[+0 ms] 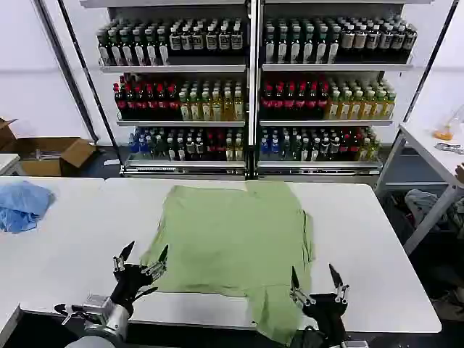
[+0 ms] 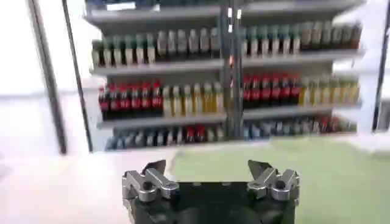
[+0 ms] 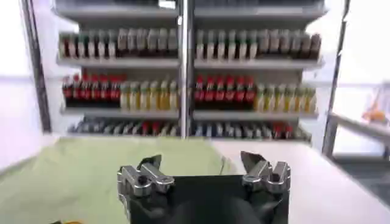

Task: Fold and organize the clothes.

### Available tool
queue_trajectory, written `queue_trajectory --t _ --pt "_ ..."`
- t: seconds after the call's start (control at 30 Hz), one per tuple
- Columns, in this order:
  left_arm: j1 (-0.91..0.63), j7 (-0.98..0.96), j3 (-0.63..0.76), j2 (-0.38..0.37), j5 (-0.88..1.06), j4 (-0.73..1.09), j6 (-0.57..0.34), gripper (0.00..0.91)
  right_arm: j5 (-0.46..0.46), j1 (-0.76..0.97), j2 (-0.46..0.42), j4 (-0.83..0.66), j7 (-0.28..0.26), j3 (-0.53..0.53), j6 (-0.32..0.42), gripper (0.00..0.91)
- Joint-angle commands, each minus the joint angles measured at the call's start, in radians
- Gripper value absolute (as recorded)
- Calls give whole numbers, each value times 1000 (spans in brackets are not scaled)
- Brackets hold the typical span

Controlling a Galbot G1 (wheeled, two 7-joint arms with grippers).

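The pale sage-green clothes (image 1: 235,239) lie spread flat on the white table (image 1: 72,239), with one corner hanging over the front edge near the right arm. My left gripper (image 1: 144,255) hovers open at the garment's near left corner, nothing between its fingers. My right gripper (image 1: 317,279) is open at the front edge, beside the hanging corner. The green fabric (image 2: 286,167) stretches ahead of the left gripper (image 2: 208,167) in the left wrist view. In the right wrist view the green fabric (image 3: 91,170) lies ahead of the open right gripper (image 3: 201,163).
A crumpled light blue cloth (image 1: 22,203) lies at the table's far left. Shelves of bottles (image 1: 250,87) stand behind the table. A cardboard box (image 1: 47,154) sits on the floor at the left. Another table (image 1: 435,148) stands at the right.
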Motion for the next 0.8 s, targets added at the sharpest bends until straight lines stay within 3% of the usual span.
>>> queue_trajectory --t 0.03,0.57,0.6,0.63,0.73,0.8 --pt "-25 -2 0 50 0 114 198 907 -21 -7 2 -60 23 -73 -116 907" --pt "-19 9 16 48 9 150 198 907 -14 0 18 -133 63 -106 -114 907" --pt "-15 16 15 49 -2 143 198 695 -7 -2 20 -133 67 -106 -116 514" --pt "-11 24 15 49 -10 134 198 353 8 -4 22 -132 74 -107 -121 222" --pt "-3 37 15 49 -11 123 198 71 24 -7 25 -131 83 -105 -126 0" --pt "2 38 17 49 -10 120 198 50 43 -10 27 -128 84 -102 -129 0"
